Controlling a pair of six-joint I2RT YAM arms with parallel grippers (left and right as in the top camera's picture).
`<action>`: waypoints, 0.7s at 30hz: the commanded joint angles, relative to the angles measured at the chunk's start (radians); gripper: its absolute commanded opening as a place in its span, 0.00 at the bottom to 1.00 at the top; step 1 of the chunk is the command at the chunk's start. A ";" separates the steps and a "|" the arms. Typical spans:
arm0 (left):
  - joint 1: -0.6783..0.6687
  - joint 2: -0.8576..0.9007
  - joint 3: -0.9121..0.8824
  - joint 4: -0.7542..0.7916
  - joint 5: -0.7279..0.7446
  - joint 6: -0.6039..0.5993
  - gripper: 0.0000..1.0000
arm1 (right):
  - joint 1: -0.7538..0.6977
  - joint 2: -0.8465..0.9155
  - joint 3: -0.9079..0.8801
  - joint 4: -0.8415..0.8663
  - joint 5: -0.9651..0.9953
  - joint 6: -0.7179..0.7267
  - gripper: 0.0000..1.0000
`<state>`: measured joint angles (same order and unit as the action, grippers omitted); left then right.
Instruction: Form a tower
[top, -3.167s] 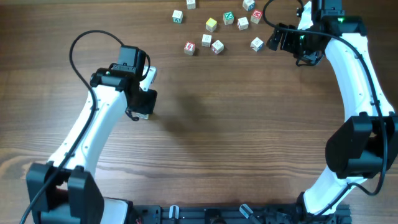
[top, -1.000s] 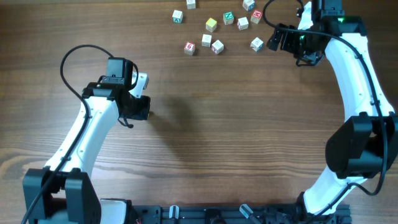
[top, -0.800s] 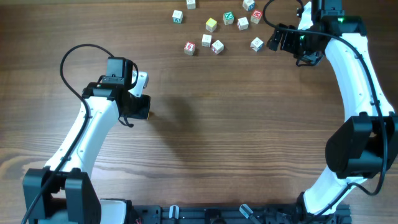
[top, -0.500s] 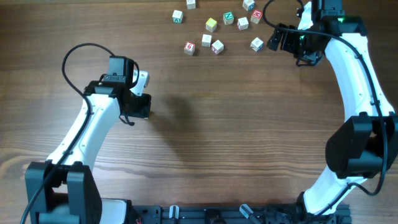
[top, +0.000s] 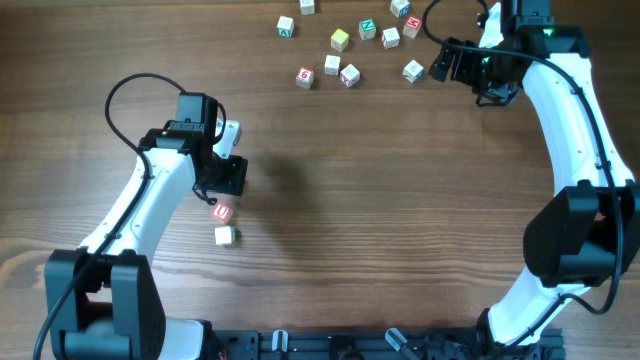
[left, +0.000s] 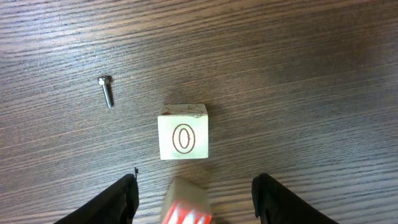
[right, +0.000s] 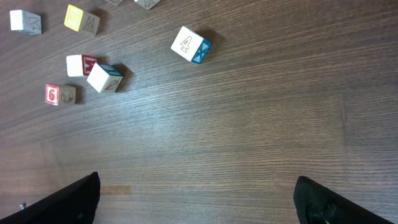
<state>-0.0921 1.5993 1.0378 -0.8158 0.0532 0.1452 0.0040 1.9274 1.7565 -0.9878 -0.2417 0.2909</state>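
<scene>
1. Nearest me, the two tower cubes lie unstacked on the table, just beside the left gripper. Overhead, their faces are too small to read.
2. The left wrist view resolves them: a cube marked 0 lying flat, and a red-marked cube. The second is blurred, tilted and cut off by the lower edge, so I cannot tell whether it rests on the wood.
3. The left jaws stand apart, with the fingers clear of the red-marked cube; nothing is gripped.
4. A screw shows in this view and at the lower left of the right wrist view.
5. Farthest, the loose cubes sit near the right gripper, whose fingers are hard to make out overhead. The right wrist view shows them spread wide over bare wood, with a cube marked 4 ahead and others cut by the top edge.
</scene>
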 joint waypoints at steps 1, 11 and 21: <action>0.005 0.009 -0.008 -0.002 -0.002 0.005 0.62 | 0.004 0.014 0.002 -0.001 0.017 -0.002 1.00; 0.031 -0.200 0.079 -0.052 -0.001 -0.155 1.00 | 0.012 0.014 0.002 -0.005 0.024 0.001 1.00; 0.044 -0.221 -0.245 -0.038 0.042 -0.446 1.00 | 0.011 0.014 0.002 -0.004 0.024 0.001 1.00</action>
<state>-0.0486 1.3754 0.8753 -0.8997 0.0845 -0.2394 0.0105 1.9274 1.7565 -0.9909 -0.2237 0.2909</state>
